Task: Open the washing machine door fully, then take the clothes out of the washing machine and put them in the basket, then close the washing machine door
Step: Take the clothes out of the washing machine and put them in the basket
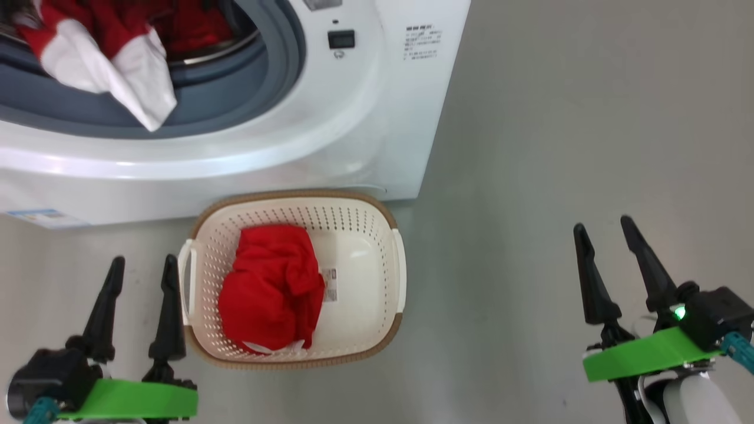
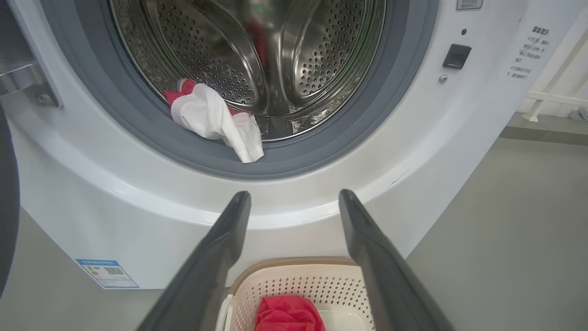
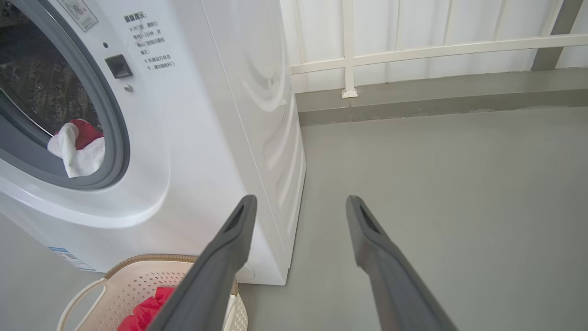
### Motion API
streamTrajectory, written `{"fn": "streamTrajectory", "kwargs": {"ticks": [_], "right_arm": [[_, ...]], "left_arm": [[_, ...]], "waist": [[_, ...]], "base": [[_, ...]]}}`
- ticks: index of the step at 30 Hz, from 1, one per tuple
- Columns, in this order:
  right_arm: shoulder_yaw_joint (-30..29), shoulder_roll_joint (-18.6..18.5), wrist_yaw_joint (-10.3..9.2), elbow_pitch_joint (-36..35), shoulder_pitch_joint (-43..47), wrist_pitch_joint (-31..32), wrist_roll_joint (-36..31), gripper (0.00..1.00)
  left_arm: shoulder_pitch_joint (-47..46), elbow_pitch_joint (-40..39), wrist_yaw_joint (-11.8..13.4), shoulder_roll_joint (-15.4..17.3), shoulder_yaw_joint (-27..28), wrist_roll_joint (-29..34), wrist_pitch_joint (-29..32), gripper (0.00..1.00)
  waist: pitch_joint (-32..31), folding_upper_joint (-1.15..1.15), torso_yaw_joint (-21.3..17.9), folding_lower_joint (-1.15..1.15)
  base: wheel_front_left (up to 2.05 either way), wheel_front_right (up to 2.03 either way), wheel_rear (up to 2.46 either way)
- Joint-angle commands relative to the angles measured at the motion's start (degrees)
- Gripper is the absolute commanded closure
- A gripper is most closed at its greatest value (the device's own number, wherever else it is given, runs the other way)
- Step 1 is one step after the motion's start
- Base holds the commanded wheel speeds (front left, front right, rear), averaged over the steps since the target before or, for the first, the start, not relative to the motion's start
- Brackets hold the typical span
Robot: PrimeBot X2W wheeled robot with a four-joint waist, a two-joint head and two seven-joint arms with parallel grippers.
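Your left claw [image 1: 144,259] and right claw [image 1: 602,224] gape empty; red garment [image 1: 271,288] in basket [image 1: 359,232], red-and-white garment [image 1: 118,65] overhanging the washing machine [image 1: 353,118].

floor [image 1: 559,118]: grey | standing on it: washing machine [image 1: 365,118] | basket [image 1: 359,227] just beside

The washing machine [image 1: 353,118] runs off the top edge — its printed notice [image 1: 422,42] too small to read.

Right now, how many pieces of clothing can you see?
2. One red garment lies in the basket; one red and white garment hangs over the grey ring of the washing machine. More may be hidden in the drum.
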Motion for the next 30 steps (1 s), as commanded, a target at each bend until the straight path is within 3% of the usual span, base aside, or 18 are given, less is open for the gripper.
{"fn": "streamTrajectory", "kwargs": {"ticks": [1, 17, 30], "right_arm": [[1.1, 0.0, 0.28, -1.0, 1.2, -0.4, -0.4, 0.00], [-0.3, 0.0, 0.28, -0.2, 10.7, -0.4, -0.6, 0.00], [-1.5, 0.0, 0.28, -0.7, 16.6, -0.4, 0.2, 0.00]], "left_arm": [[1.2, -1.5, 0.1, 0.6, 2.3, 0.8, -0.2, 0.00], [11.0, -2.4, 0.1, 0.6, 4.0, 2.4, -0.2, 0.00], [18.3, -5.0, 0.1, -0.7, 6.0, 2.9, -0.2, 0.00]], "waist": [[-2.5, 0.00, 0.4, 0.00], [-12.9, 0.00, 1.4, 0.00], [-17.5, 0.00, 0.5, 0.00]], "base": [[0.00, 0.00, 0.00], [0.00, 0.00, 0.00], [0.00, 0.00, 0.00]]}}
